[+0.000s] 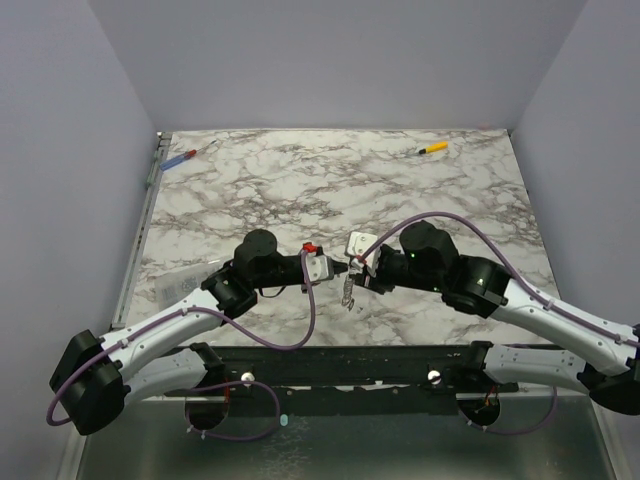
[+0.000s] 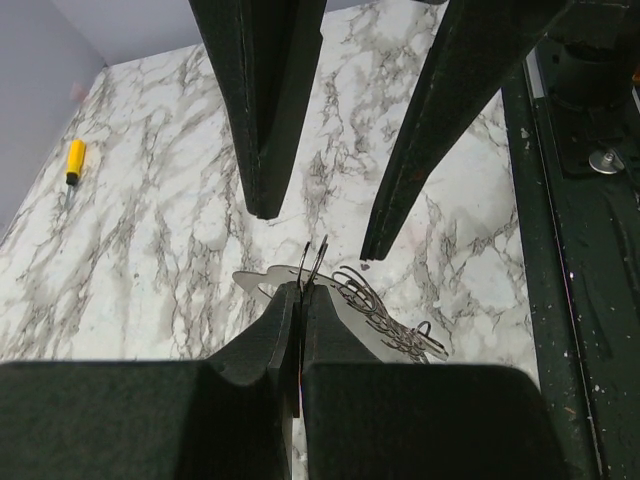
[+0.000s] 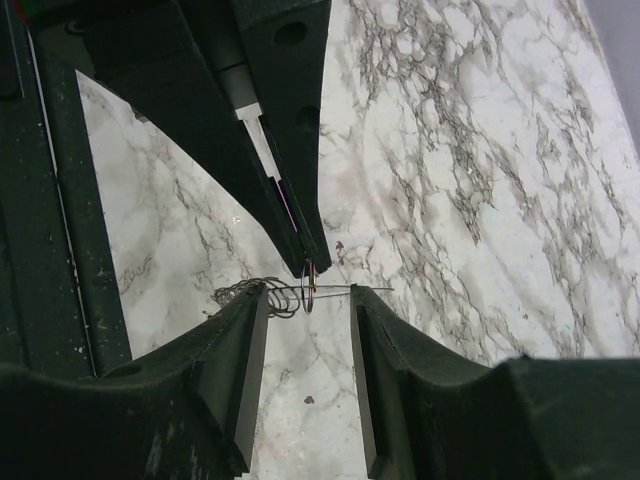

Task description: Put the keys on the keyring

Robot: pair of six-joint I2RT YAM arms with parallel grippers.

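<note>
Marbled white-and-grey desk [image 1: 250, 200]. Carries a yellow-handled tool [image 1: 432, 149] close to the far edge. Well left of that tool, near the far left corner, a blue-and-red tool [image 1: 180, 158].

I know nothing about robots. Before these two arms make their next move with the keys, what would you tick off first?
1. Left gripper clamped on the keyring: ok.
2. Right gripper open, ready to close: ok.
3. Keyring sits between the right gripper's fingertips: ok, in the right wrist view.
4. Keys hang right beside the keyring: ok.
5. Keys already threaded onto the keyring: cannot tell.
6. Yellow-handled tool well away from the work: ok.
</note>
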